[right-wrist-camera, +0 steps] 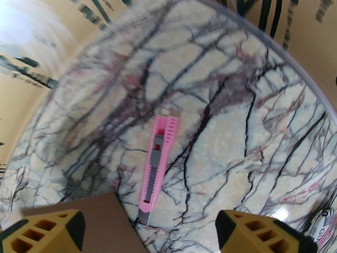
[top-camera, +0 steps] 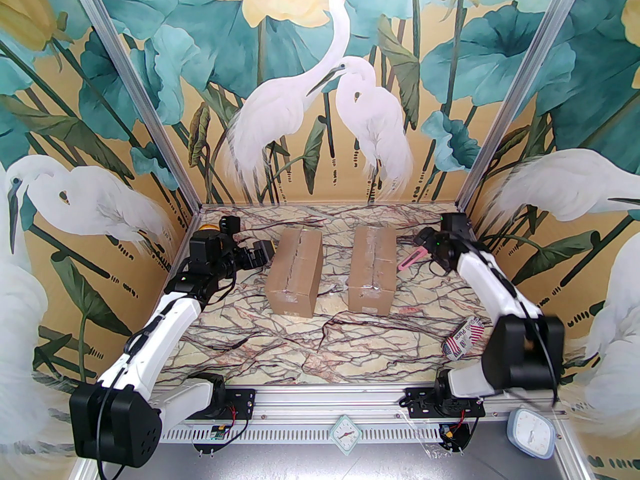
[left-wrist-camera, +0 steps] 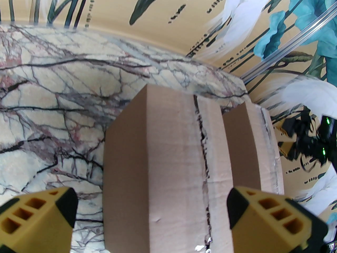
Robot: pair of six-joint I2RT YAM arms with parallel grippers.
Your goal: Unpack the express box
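Where any writing could be read, it sat on a small stars-and-stripes packet (top-camera: 464, 339) near the bench's (top-camera: 310, 348) right edge (one word looked like "Place", and the right wrist view caught the letters "GU").

Two taped cardboard boxes lay side by side in the far half of the bench, long sides parallel, with a narrow gap between them. The left box (top-camera: 294, 270) showed a dark line along its top seam, and the right box (top-camera: 372, 268) showed shiny tape.

The left pincer (top-camera: 256, 255) hung just beside the left box's far left edge with its fingers wide apart and nothing between them.

A pink utility knife (right-wrist-camera: 155, 165) lay flat just right of the right box, its blade end near a box corner. The right pincer (right-wrist-camera: 151, 228) hovered over it with jaws apart, gripping nothing.

The near half of the bench gave open room.
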